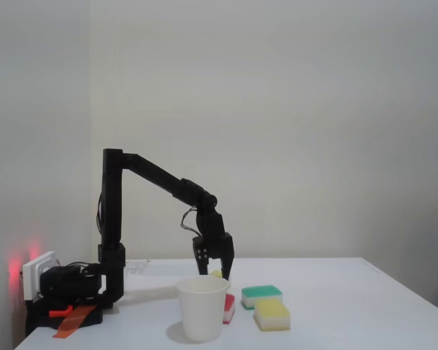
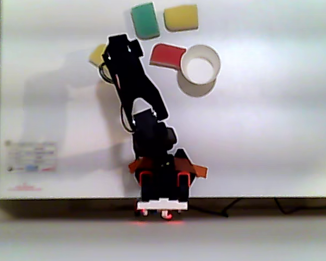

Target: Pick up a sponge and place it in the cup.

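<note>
A: Where is the sponge [image 1: 216,275] sitting relative to the cup [image 1: 203,308]?

B: In the fixed view it is peeking out just above the cup's rim, a pale yellow bit right below the gripper [image 1: 213,273]. In the other view the sponge [image 2: 96,54] is lying well to the left of the cup [image 2: 200,53], with the red-topped sponge [image 2: 167,56] between them.

A: Is the gripper holding it?

B: I cannot tell. In the fixed view the black fingers are pointing down around that yellow bit, but the cup is hiding the tips. In the other view the gripper [image 2: 110,54] is overlapping the sponge's right edge, and the jaws are not showing clearly.

A: And the cup itself?

B: It is standing upright on the white table [image 1: 350,306], open mouth up, looking empty inside in the other view. The red-topped sponge is touching or just beside its left rim there.

A: What else is lying near the cup?

B: A green-topped sponge [image 2: 144,20] and a yellow-topped sponge [image 2: 181,17] are lying beyond the cup, side by side, in the other view. The arm's base [image 2: 162,182] is sitting at the table edge nearest that camera.
</note>
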`<state>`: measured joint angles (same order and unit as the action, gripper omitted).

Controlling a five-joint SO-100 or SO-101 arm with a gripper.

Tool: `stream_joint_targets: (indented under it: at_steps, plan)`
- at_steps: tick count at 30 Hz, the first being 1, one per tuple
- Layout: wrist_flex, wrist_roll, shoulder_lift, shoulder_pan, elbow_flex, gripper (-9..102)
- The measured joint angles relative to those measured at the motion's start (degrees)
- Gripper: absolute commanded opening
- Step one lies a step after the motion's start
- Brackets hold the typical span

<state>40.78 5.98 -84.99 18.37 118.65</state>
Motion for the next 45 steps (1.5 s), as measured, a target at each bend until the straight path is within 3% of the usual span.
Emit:
stream_joint_targets:
  at_steps: [12,34,45]
  plan:
    - [-1.6,1.9,6.2,-0.6,-5.9,0]
    - [27.5,6.9,-0.3,0.6,-22.0,0]
    - [20.0,9.9,-1.4,3.8,-15.5,23]
